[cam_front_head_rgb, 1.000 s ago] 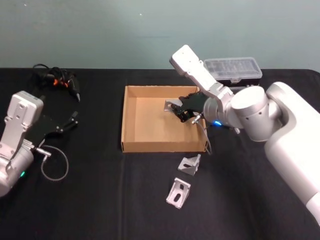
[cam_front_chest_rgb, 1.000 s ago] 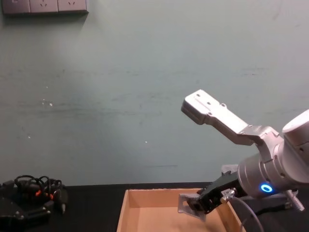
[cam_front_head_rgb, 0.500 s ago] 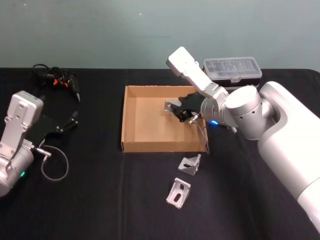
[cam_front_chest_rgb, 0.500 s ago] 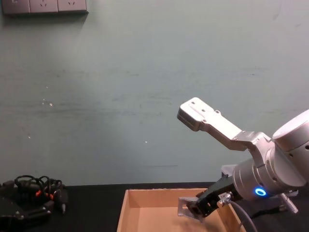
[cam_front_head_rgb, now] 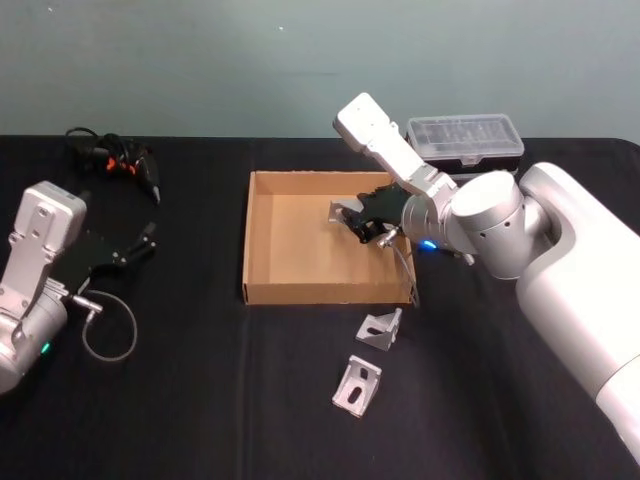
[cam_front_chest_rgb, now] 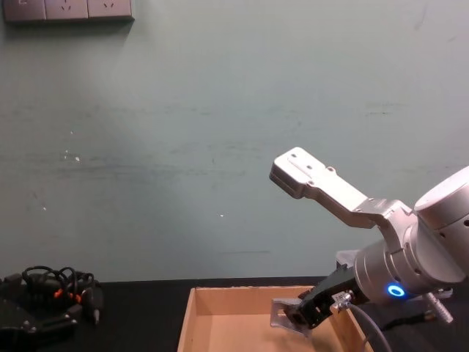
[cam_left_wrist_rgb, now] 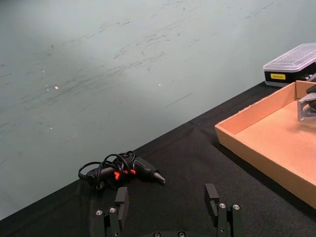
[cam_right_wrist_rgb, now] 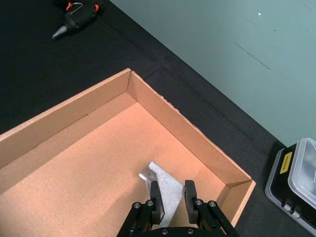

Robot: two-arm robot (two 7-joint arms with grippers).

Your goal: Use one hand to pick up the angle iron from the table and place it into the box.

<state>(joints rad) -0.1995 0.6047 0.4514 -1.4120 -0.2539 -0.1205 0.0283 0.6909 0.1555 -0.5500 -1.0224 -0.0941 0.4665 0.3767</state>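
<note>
The angle iron (cam_right_wrist_rgb: 165, 186) is gripped between the closed fingers of the right claw (cam_right_wrist_rgb: 172, 193), inside the box (cam_front_head_rgb: 246, 240), near its far right corner and low over the cardboard floor. It is held by one flange with the other pointing away from the claw, probably so that it can be released within the walls and not on a rim. Whether its lower edge already touches the floor cannot be told: in the chest view the box is cut off at the bottom, and in the right wrist view the gripped flange is hidden behind the fingers. A second angle iron (cam_front_head_rgb: 380, 328) and a third angle iron (cam_front_head_rgb: 357, 386) are seen on the tabletop (cam_front_head_rgb: 200, 400) just in front of the box's near right corner. A plastic case (cam_front_head_rgb: 465, 140) is set behind the box by the tabletop's far edge. The left claw (cam_left_wrist_rgb: 167, 207) is parked with fingers spread near the tabletop's left edge.
</note>
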